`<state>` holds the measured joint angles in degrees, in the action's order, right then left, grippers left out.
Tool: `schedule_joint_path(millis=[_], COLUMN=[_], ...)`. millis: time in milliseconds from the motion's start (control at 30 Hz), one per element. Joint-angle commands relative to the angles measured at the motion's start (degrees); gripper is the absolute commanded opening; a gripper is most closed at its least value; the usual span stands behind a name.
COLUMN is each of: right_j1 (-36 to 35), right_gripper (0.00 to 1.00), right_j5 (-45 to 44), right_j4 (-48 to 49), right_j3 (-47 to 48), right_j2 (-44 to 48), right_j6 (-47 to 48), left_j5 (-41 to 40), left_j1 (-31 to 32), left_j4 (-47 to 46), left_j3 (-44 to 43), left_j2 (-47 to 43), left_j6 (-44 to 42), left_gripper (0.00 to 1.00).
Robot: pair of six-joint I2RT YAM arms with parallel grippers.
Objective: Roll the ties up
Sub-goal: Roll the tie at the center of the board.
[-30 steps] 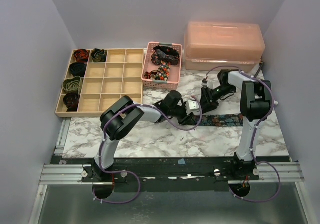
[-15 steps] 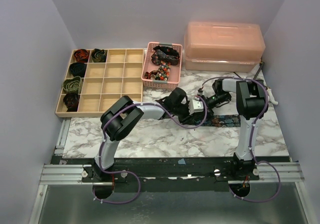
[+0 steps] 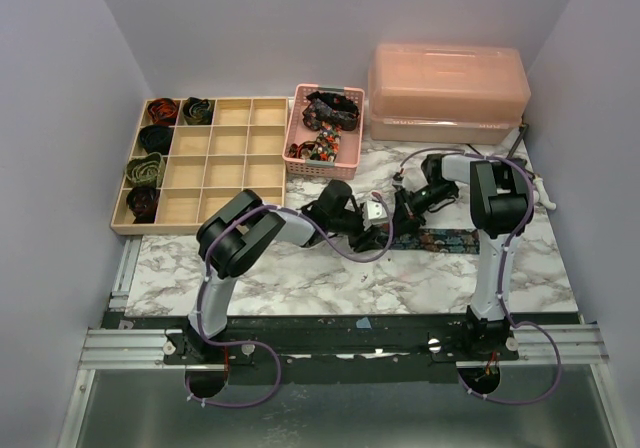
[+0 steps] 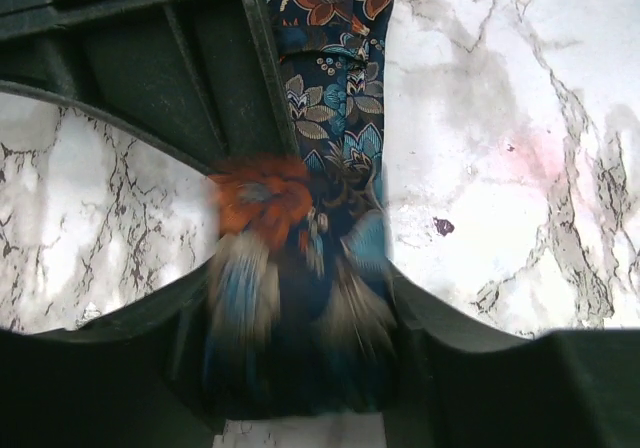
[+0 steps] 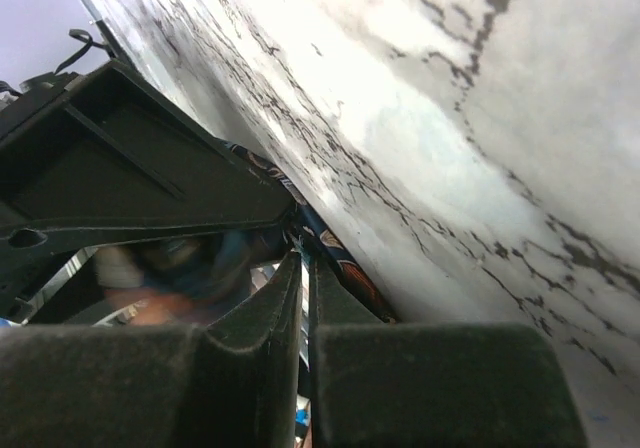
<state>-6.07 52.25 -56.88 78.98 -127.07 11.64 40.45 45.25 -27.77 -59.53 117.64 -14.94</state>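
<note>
A navy-teal-orange floral tie (image 3: 455, 240) lies flat on the marble table, running right from my two grippers. My left gripper (image 3: 383, 226) is closing on its rolled end. In the left wrist view the roll (image 4: 290, 268) is motion-blurred between the fingers of the gripper (image 4: 300, 303), and the flat part (image 4: 335, 88) runs away from it. My right gripper (image 3: 404, 211) sits right beside the left one. In the right wrist view the right gripper (image 5: 303, 258) has its fingers almost together with only a slit between them, and the tips meet the tie's edge (image 5: 345, 266).
A wooden compartment tray (image 3: 215, 173) at back left holds several coiled ties (image 3: 163, 110) in its left column. A pink mesh basket (image 3: 300, 160) with loose ties stands behind the left arm. A peach lidded box (image 3: 448, 88) stands at back right.
My left gripper has shifted a little left with the roll, which is blurred as it turns. My right gripper has moved left, close up beside it.
</note>
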Motion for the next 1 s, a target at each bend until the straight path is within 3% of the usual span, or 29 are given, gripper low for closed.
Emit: schedule_joint_path(millis=[0,100,267,400,567,767,900,967], right_j1=[-0.4,-0.7,-0.8,2.3,5.1,4.1,2.0,1.0], right_gripper=[0.09,0.09,0.14,0.29,0.49,0.68,0.65,0.57], right_j5=[-15.1,-15.4,-13.8,-11.3,-1.2,11.6,13.2,11.2], right_j4=[7.6,6.9,2.6,-5.5,-16.2,-17.8,-15.5,-13.5], right_j3=[-1.1,0.0,2.7,5.9,6.8,4.9,6.2,5.9], right_j2=[-6.4,-6.6,-4.3,-0.2,4.5,3.1,1.3,0.6], right_j6=[-3.8,-3.5,-0.6,4.0,9.7,10.6,9.0,8.2], left_j5=[3.7,2.3,-5.9,-9.7,-11.7,-11.6,-11.4,-11.4], left_j1=[-0.8,-0.3,0.9,0.8,1.3,1.6,1.6,1.6], left_j4=[-5.8,-5.4,9.4,17.1,22.9,25.8,27.7,27.7], left_j3=[3.3,2.4,0.1,2.0,-0.8,-4.1,-5.3,-5.4], left_j2=[3.2,4.2,2.9,1.8,3.0,4.2,4.4,4.3], left_j6=[4.2,3.8,-1.9,-6.8,-7.6,-8.3,-8.8,-9.0], left_gripper=[0.42,0.25,0.08,0.07,0.07,0.1,0.11,0.11])
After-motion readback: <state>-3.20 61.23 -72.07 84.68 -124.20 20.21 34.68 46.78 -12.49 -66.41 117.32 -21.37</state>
